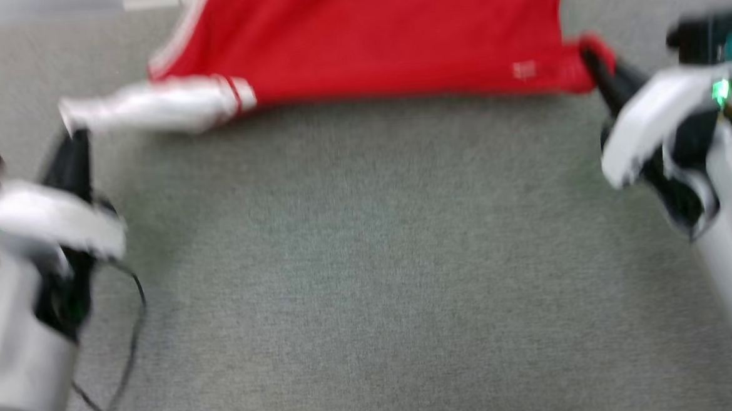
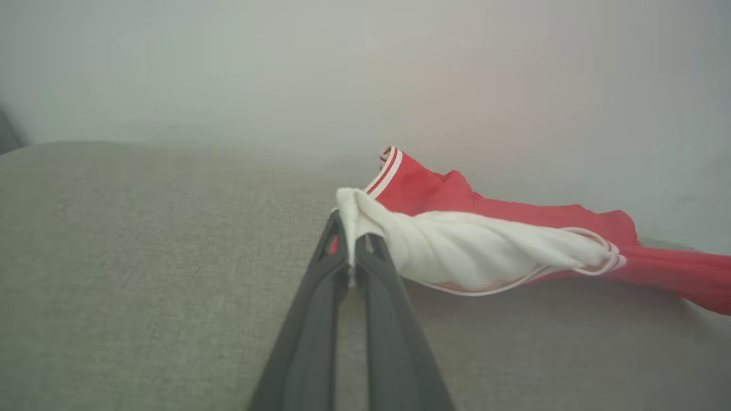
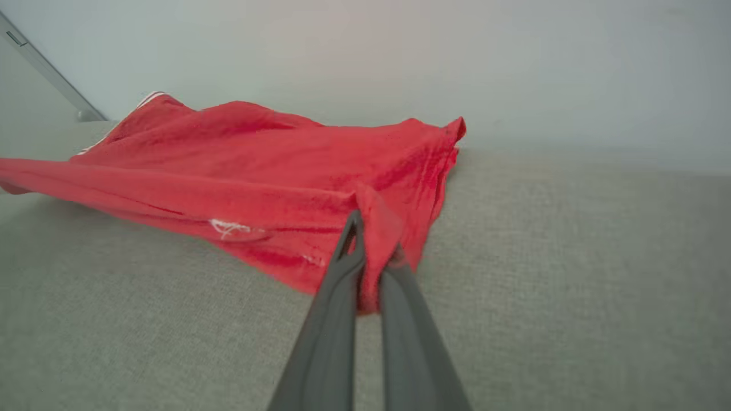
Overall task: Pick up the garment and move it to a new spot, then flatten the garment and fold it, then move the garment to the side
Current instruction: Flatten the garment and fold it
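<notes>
My left gripper (image 2: 349, 228) pinches the white sleeve (image 2: 468, 251) and my right gripper (image 3: 374, 240) a hem corner (image 3: 380, 214) of the red soft jersey garment (image 1: 363, 36), stretched left-to-right on the far grey fabric surface (image 1: 369, 262) between them.

The head view looks steeply down on the grey tabletop (image 1: 369, 262), with the garment (image 1: 370, 42) along its top edge. The left wrist view sits low and close at the garment's white-sleeved end, facing along the left pincer (image 2: 349, 251) toward a pale wall (image 2: 365, 68). The right wrist view sits equally low at the garment's opposite red corner, facing along the right pincer (image 3: 371, 251). All three views share the garment.
</notes>
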Motion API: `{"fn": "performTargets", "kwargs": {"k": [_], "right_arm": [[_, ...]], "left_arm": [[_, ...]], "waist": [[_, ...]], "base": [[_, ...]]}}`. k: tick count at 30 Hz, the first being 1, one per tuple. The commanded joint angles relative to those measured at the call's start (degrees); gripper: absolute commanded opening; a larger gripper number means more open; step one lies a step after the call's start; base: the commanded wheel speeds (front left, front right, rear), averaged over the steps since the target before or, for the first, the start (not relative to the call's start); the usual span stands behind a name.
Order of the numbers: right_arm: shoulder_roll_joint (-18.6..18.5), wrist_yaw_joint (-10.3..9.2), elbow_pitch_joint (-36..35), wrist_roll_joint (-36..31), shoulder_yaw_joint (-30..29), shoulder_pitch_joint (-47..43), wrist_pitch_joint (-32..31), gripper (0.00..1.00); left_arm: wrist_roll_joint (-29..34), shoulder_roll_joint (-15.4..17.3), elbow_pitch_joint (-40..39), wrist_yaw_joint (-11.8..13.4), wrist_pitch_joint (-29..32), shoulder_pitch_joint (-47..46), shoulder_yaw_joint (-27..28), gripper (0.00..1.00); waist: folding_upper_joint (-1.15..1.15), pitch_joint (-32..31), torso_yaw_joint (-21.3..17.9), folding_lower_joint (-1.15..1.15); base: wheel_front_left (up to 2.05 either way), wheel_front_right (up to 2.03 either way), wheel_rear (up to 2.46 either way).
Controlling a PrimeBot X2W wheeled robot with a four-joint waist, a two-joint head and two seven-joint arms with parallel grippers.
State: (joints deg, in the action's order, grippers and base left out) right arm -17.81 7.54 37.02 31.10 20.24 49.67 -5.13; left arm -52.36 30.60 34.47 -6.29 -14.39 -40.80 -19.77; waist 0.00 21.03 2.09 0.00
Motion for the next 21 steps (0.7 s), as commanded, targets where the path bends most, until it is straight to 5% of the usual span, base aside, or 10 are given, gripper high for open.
{"fn": "performTargets", "kwargs": {"k": [1,9,21], "right_arm": [[-1.0,-0.09,-2.7,0.9,-0.7,-5.9,-1.0,0.0],[-0.9,-0.1,-17.5,-0.7,-8.0,-29.1,-6.0,0.0],[10.2,-0.09,-40.9,-7.0,-22.4,-59.7,-18.1,0.0]], "left_arm": [[-0.6,0.2,-3.4,1.7,-0.6,6.4,0.9,0.0],[-1.5,3.4,-22.6,11.2,0.8,31.3,2.1,0.0],[-4.8,8.5,-48.5,26.5,7.2,56.7,5.0,0.0]], "waist": [[0.0,-6.7,-0.3,0.0],[0.0,-14.5,-0.5,0.0],[0.0,-20.5,0.3,0.0]], "base": [[0.0,0.0,0.0],[0.0,0.0,0.0],[0.0,0.0,0.0]]}}
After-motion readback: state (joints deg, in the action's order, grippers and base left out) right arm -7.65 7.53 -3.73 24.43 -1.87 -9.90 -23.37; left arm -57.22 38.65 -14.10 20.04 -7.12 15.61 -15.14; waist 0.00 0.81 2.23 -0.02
